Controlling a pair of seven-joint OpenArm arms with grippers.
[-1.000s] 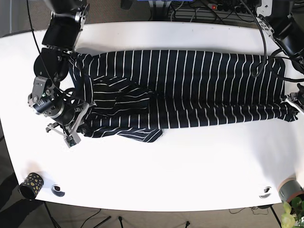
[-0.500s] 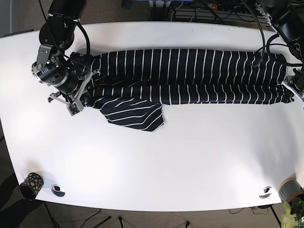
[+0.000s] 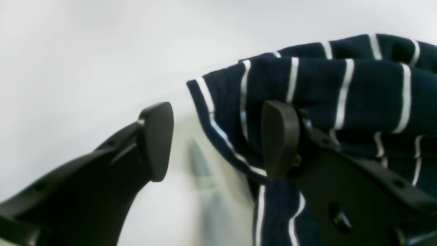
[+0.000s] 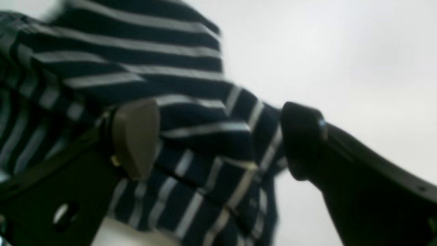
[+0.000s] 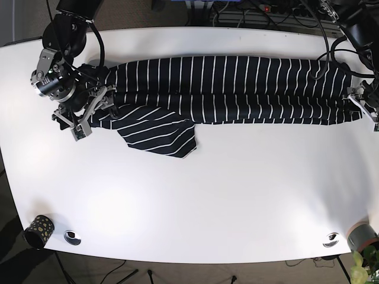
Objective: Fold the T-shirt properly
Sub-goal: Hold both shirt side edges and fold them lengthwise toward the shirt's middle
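Lying as a long folded band across the table (image 5: 195, 195), the shirt (image 5: 237, 89) is judged light, limp and best pinched at its ends, where both claws, left (image 3: 218, 143) and right (image 4: 218, 143), gape wide around its hem.

Bright, even light; soft wrist views.
We see glare off the white table (image 5: 237, 195); right wrist view smeared with blur.

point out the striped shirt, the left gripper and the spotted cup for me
shirt (image 5: 237, 89), base view, middle of the striped body.
left gripper (image 3: 215, 140), left wrist view, midway between its fingertips.
cup (image 5: 39, 229), base view, its spotted side.
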